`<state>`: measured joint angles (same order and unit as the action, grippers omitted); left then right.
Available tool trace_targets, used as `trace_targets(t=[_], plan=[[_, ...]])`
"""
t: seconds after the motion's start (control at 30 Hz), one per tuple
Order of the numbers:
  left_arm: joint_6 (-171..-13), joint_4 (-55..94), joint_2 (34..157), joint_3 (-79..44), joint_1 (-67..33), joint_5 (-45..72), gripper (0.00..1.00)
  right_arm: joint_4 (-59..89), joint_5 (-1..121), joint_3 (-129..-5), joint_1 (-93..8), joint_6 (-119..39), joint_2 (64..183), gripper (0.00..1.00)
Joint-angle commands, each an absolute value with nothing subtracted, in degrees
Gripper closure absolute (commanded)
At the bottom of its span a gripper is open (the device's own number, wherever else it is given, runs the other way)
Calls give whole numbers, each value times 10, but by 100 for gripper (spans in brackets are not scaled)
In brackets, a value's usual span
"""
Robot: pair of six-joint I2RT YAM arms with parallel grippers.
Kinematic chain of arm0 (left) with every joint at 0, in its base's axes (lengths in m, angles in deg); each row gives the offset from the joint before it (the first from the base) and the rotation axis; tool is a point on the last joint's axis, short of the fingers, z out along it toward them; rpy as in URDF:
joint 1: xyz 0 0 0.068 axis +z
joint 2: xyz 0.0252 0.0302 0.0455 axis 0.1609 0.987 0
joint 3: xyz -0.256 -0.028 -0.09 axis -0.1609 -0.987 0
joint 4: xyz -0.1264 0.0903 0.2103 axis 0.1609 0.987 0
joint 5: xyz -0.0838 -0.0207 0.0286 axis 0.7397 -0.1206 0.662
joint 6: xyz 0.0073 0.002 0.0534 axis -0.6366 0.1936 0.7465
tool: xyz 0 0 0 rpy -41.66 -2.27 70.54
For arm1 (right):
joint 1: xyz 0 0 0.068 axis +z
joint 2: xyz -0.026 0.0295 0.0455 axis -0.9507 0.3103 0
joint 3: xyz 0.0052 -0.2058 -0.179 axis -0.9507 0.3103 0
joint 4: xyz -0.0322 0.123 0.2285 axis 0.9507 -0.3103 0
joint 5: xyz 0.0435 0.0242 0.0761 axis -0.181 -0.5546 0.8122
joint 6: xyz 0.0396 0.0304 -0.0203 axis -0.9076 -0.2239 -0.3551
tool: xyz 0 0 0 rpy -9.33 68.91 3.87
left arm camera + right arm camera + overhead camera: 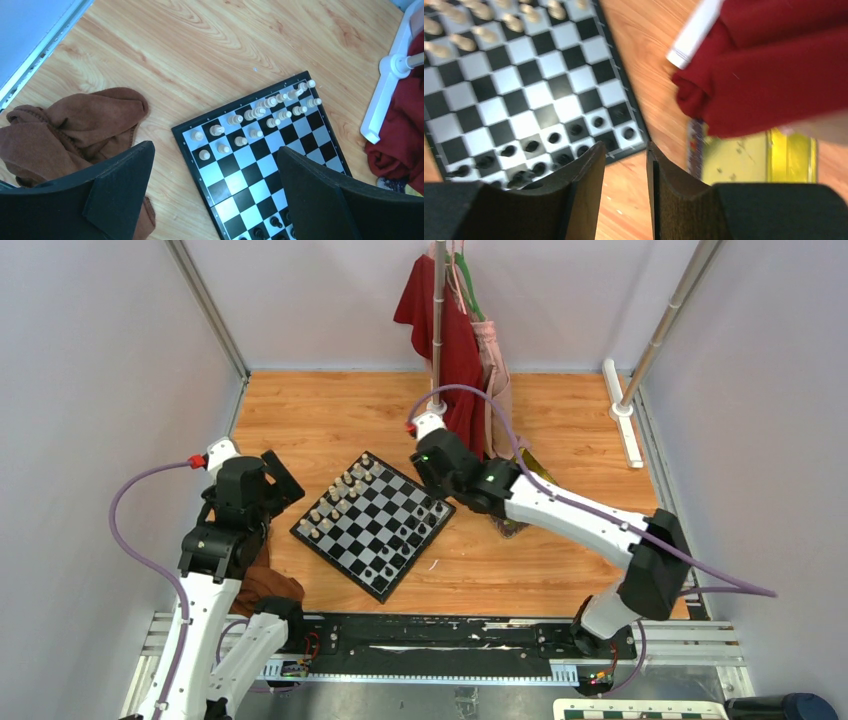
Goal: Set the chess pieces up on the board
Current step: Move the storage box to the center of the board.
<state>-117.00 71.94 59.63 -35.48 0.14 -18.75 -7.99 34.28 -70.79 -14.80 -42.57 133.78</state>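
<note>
Right tool (625, 150) hangs parted and empty at the board (539, 95) edge by the black pieces (554, 137), while left tool (215, 148) gapes wide, empty, off the board's side lined with cream pieces (260, 112).

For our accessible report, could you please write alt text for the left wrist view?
A black-and-white checkered chessboard lies on a wooden table, cream chess pieces in two rows along its top edge. The left hand is open, its dark fingers framing the bottom; a crumpled brown cloth lies left.
</note>
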Motion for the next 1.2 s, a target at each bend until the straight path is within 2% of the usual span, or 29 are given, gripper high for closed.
trace_targets(t=[0.0,0.17,0.47,0.73,1.03,1.17], plan=[[-1181,710,599,-358,6,-224,0,-85,304,-604,-194,-458,1286,59],[-1190,710,591,-362,6,-236,0,-76,299,-521,-227,-467,1244,57],[-1210,705,581,-381,6,-237,0,-60,311,-464,-275,-468,1249,52],[-1217,705,574,-385,6,-234,0,-33,361,-456,-326,-467,1280,52],[-1220,705,570,-394,6,-233,0,-19,395,-464,-340,-470,1323,53],[-1216,705,573,-395,6,-236,0,-15,400,-464,-343,-473,1338,58]])
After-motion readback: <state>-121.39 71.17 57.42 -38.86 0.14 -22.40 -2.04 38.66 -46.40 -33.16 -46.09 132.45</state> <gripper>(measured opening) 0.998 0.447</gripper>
